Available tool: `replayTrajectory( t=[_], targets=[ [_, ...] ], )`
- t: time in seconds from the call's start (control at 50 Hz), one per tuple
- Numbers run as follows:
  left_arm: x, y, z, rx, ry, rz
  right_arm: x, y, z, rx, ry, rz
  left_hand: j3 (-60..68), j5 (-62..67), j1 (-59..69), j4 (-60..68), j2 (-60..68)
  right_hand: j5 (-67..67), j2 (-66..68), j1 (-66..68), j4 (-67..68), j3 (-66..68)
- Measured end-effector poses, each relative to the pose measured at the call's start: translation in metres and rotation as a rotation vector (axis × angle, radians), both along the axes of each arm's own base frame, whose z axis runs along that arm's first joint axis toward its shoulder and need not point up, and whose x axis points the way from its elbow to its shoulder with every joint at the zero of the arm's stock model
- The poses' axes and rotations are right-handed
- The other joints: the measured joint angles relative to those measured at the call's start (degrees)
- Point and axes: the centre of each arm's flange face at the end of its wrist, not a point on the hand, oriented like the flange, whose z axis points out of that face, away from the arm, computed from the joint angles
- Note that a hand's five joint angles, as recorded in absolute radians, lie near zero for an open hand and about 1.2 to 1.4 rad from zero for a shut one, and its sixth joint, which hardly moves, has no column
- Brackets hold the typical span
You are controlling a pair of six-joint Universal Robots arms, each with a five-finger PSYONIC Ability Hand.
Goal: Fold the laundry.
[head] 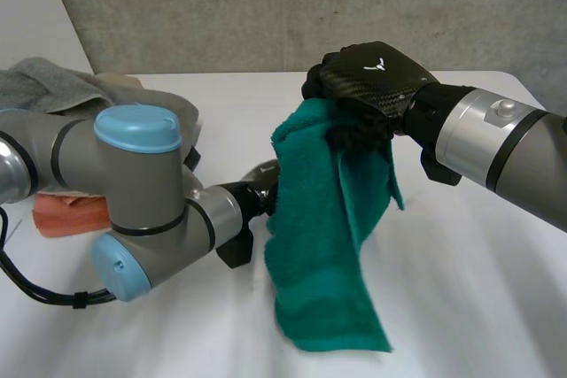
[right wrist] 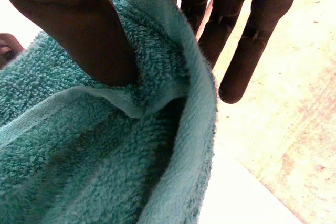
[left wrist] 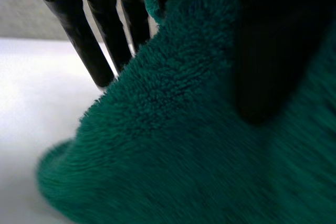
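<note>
At the far left of the white bench (head: 478, 289) we note a crumpled grey terry cloth (head: 53, 81). Nearer lies a folded salmon-orange cloth (head: 66, 214), partly behind the left arm (head: 133, 192).

The left hand (head: 259, 185) reaches right to the left edge of the teal terry towel (head: 323, 245), about halfway up. In the left wrist view its straight fingers (left wrist: 84, 35) pass behind the pile, and a dark part we take for the thumb lies on the front, so the cloth is between them but not yet pinched.

The towel hangs upright over the bench's middle. We cannot tell whether its lower end touches the surface.

The right hand (head: 372, 77) holds the towel's top edge. Its thumb (right wrist: 79, 30) presses a fold against straight fingers (right wrist: 247, 51) set close together.
</note>
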Motion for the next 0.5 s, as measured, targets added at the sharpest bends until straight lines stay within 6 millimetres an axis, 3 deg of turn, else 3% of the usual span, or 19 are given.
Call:
replayTrajectory(
  t=[0.04,0.08,0.16,0.32,0.42,0.5],
  targets=[
    [0.001,0.000,0.001,0.020,0.008,0.000,-0.001,-0.006,-0.004,-0.005,0.001,-0.016,18.64,17.51,17.43,18.10,18.87,0.00,0.00,0.00,0.02,0.00],
    [0.004,-0.004,0.006,0.020,0.018,0.017,-0.003,-0.013,-0.008,-0.009,0.006,-0.038,24.37,22.81,19.40,24.46,24.58,0.00,0.00,0.00,0.05,0.01],
    [0.018,-0.020,0.026,-0.029,0.046,0.077,-0.008,-0.029,-0.017,-0.015,0.027,-0.082,25.35,22.92,19.40,25.74,25.53,0.98,0.00,0.00,0.08,0.01],
    [0.055,-0.059,0.091,-0.282,0.144,0.231,-0.015,-0.058,-0.019,-0.099,0.055,-0.145,25.35,22.92,19.40,25.79,25.53,0.99,0.03,0.00,0.25,0.32],
    [0.068,-0.058,0.132,-0.420,0.206,0.299,-0.011,-0.075,-0.002,-0.241,-0.035,-0.162,25.40,22.93,19.40,25.82,25.53,0.74,-0.66,0.00,-1.99,-1.44],
    [0.073,-0.049,0.145,-0.469,0.228,0.328,-0.006,-0.083,0.009,-0.328,-0.125,-0.160,25.40,22.92,19.40,25.82,25.58,0.02,-2.90,0.00,-4.10,-3.56]
  ],
)
